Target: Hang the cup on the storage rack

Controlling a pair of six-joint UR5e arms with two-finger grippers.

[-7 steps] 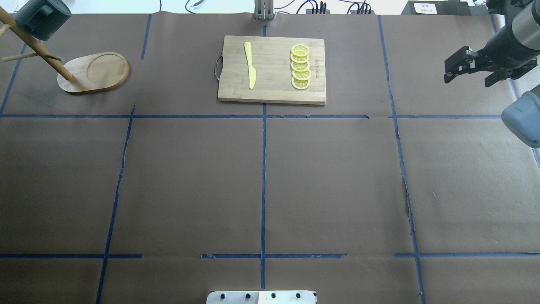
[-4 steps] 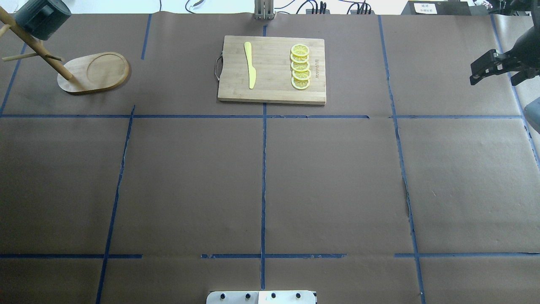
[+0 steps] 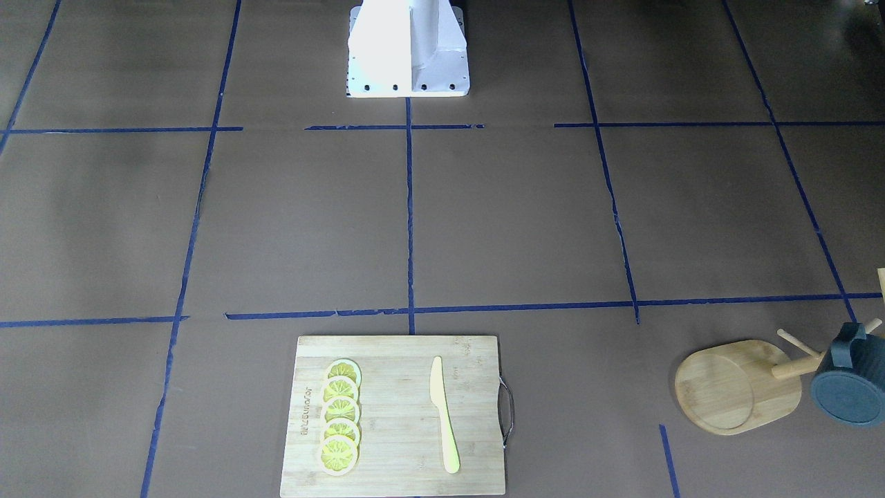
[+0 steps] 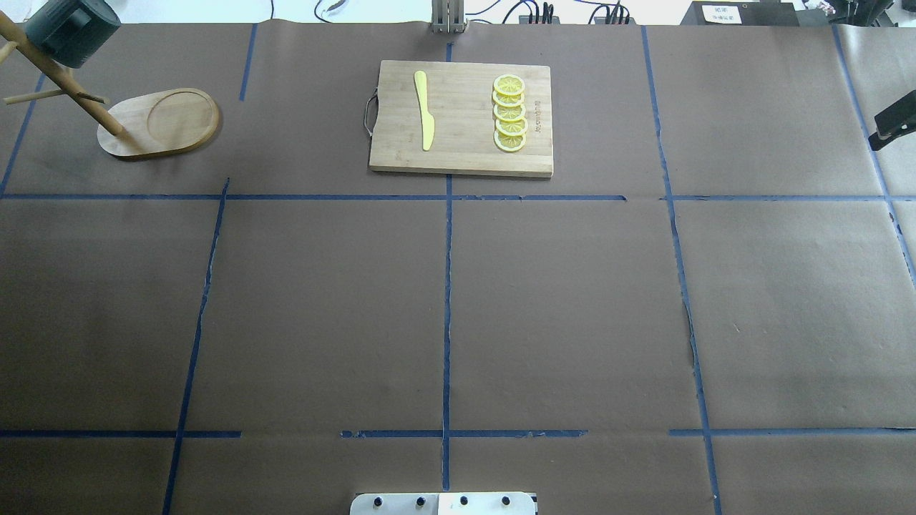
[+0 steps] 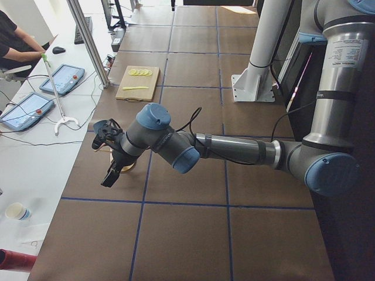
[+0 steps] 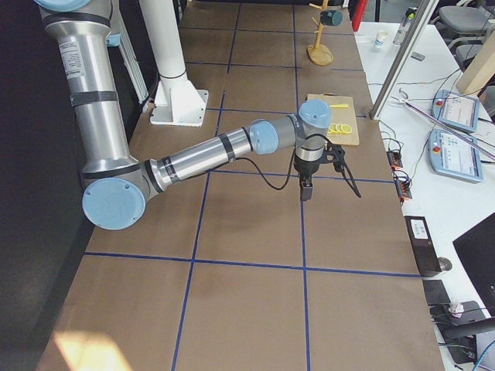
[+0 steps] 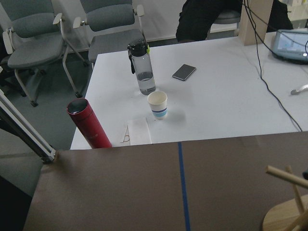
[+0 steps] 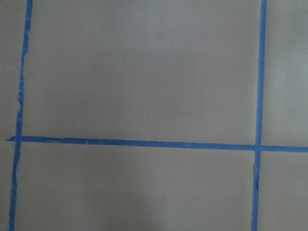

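Right claw (image 4: 891,130) has retreated toward the right edge, open and empty, and the cup (image 4: 71,32) hangs on the far-left storage rack (image 4: 161,121).

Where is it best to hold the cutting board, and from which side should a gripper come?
Probably the metal handle on the short edge of the cutting board, toward the robot's left, approached from above. The loop stands off the edge, leaving a gap for one finger, while the board lies flat on the table and looks too wide to span.
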